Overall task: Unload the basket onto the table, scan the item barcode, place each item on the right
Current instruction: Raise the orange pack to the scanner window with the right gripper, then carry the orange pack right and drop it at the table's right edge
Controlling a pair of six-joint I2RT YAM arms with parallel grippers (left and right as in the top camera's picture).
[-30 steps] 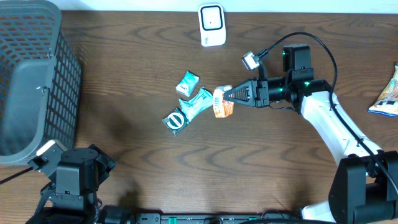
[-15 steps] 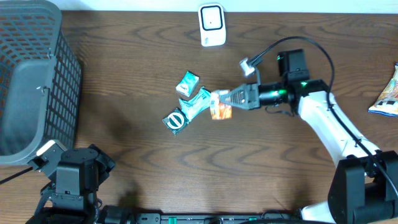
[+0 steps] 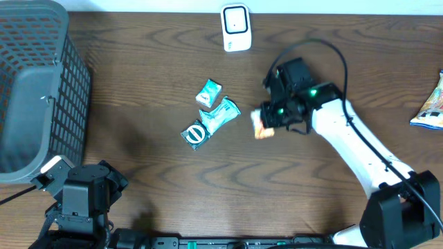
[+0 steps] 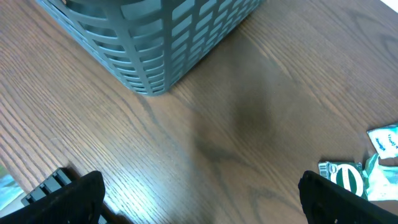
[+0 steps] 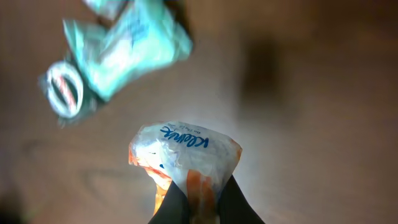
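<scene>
A small orange-and-white tissue pack (image 5: 184,149) with blue lettering hangs above the table, and my right gripper (image 5: 198,200) is shut on its lower end. In the overhead view the tissue pack (image 3: 262,128) shows just under the right gripper (image 3: 270,119), right of the teal packets. A white barcode scanner (image 3: 235,28) stands at the table's far edge, well apart from the pack. My left gripper (image 4: 199,199) is open over bare wood near the front left, nothing between its fingers (image 4: 74,199).
Three teal packets (image 3: 219,114) lie in a cluster mid-table, one of them a round green-and-white one (image 3: 195,133). A grey mesh basket (image 3: 34,90) fills the far left. A colourful snack bag (image 3: 430,104) lies at the right edge.
The right arm has swung down and turned its wrist downward, carrying the tissue pack to the right, away from the teal packets. The left arm has not moved.
</scene>
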